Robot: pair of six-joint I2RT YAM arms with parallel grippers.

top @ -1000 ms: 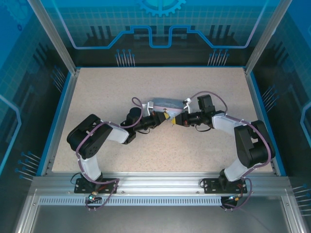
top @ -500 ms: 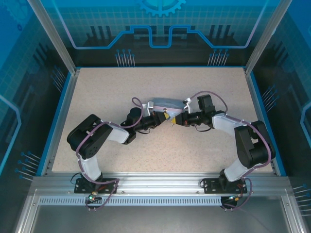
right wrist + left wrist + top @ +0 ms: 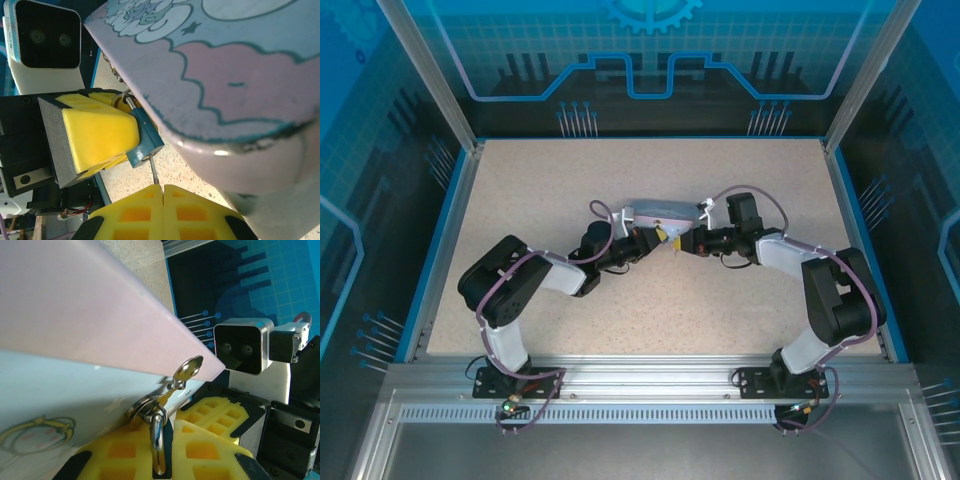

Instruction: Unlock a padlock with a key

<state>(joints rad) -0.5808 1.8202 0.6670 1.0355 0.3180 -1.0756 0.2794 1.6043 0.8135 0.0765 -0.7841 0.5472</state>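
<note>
Left tool [image 3: 159,460] clamps padlock [image 3: 145,142]; right tool [image 3: 162,194], pinched shut, holds key [image 3: 154,172], shaft pointing into padlock base, above speckled table [image 3: 720,300]

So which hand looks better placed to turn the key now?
Likely the right hand: it is shut on the key, whose tip meets the underside of the padlock. The left hand is clamped on the padlock at the tin box, holding it steady.
</note>
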